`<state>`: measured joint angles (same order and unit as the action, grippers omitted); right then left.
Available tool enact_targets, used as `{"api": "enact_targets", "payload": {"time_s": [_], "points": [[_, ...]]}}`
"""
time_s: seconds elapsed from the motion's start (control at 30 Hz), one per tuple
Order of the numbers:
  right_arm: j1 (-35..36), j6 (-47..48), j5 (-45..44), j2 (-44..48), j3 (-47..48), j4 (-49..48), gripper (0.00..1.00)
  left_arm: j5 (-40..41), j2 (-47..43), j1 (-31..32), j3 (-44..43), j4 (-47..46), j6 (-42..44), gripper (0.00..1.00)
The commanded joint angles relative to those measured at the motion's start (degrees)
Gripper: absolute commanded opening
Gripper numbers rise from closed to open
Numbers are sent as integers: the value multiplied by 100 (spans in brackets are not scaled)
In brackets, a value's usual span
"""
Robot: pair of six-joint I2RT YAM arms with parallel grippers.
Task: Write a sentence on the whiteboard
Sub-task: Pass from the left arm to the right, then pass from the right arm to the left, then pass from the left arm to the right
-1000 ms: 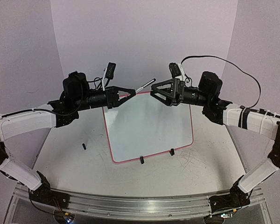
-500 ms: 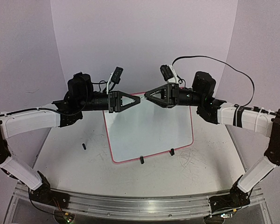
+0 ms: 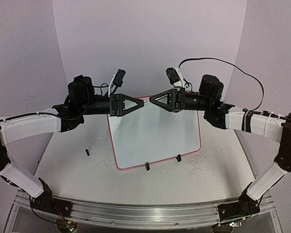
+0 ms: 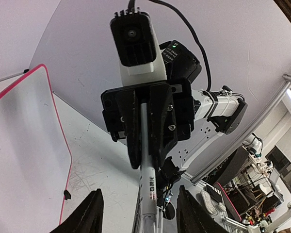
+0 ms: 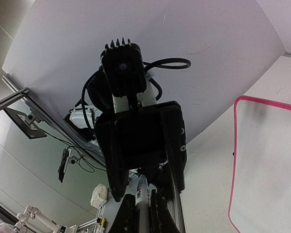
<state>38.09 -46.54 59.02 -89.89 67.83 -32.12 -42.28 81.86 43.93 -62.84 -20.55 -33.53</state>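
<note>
Pale lilac backdrop panels (image 3: 145, 34) are curving around a scuffed grey-white tabletop (image 3: 72, 170), where two white-and-black robot arms are meeting nose to nose. The left arm (image 3: 29, 128) is reaching in from 9 o'clock and the right arm (image 3: 257, 121) from 3 o'clock. A thin black cable (image 3: 233, 62) is looping high above the right arm.

Between them, the rectangular whiteboard with rounded corners and a thin pink-red rim (image 3: 155, 133) is lying on the tabletop at its centre, a little toward 12 o'clock and slightly skewed. The two arms are hovering above the board's 12 o'clock edge.

The black triangular left gripper (image 3: 143, 103) is holding its jaws spread. In the left wrist view its two dark fingers (image 4: 89, 213) are standing well apart on either side of a slim white marker pen with printed lettering (image 4: 148, 187), and neither finger is touching it. The matching black right gripper (image 3: 153, 99) is facing it tip to tip. Its jaws are pressed together, pinching the marker pen, which is running from that grip toward the left wrist.

Two small black clip feet (image 3: 147, 166) are sitting on the whiteboard's 6 o'clock rim, one near the middle and one toward 4 o'clock. A tiny black stub (image 3: 87, 152) is lying on the tabletop at 8 o'clock, well apart from the board.
</note>
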Motion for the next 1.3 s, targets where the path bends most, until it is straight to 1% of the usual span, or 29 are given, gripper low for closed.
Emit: {"api": "enact_targets", "payload": {"time_s": [0.0, 0.03, 0.13, 0.27, 0.4, 0.5, 0.77, 0.83, 0.87, 0.9, 0.97, 1.03, 1.17, 1.27], "points": [[41, 126, 23, 162, 111, -236, 0, -305, -402, -175, 142, -173, -171, 57], [41, 161, 13, 156, 124, -198, 0, -357, -423, -188, 163, -167, -183, 57], [41, 183, 13, 133, 137, -138, 0, -492, -364, -192, 157, -158, -245, 48], [41, 193, -14, 106, 144, -94, 0, -661, -226, -187, 60, -152, -316, 39], [49, 328, -181, 145, 147, 103, 0, -848, -119, -176, -5, -151, -356, 41], [58, 453, -276, 155, 184, 268, 0, -850, -16, -172, -46, -149, -421, 37], [78, 541, -321, 129, 228, 394, 0, -862, 162, -156, -130, -150, -464, 18], [76, 581, -316, 129, 242, 445, 0, -794, 120, -156, -113, -151, -426, 9], [77, 608, -310, 126, 246, 478, 0, -741, 103, -162, -104, -151, -408, 3], [82, 656, -303, 122, 248, 522, 2, -710, 95, -163, -99, -151, -397, 0], [85, 712, -359, 87, 270, 651, 24, -686, 98, -165, -91, -151, -372, 0], [98, 814, -335, -16, 365, 901, 38, -681, 116, -165, -91, -144, -366, 0], [222, 1042, -283, -161, 555, 1224, 48, -662, 129, -161, -78, -134, -372, 0], [328, 1120, -345, -186, 622, 1226, 50, -653, 119, -165, -73, -121, -378, 0]]}}
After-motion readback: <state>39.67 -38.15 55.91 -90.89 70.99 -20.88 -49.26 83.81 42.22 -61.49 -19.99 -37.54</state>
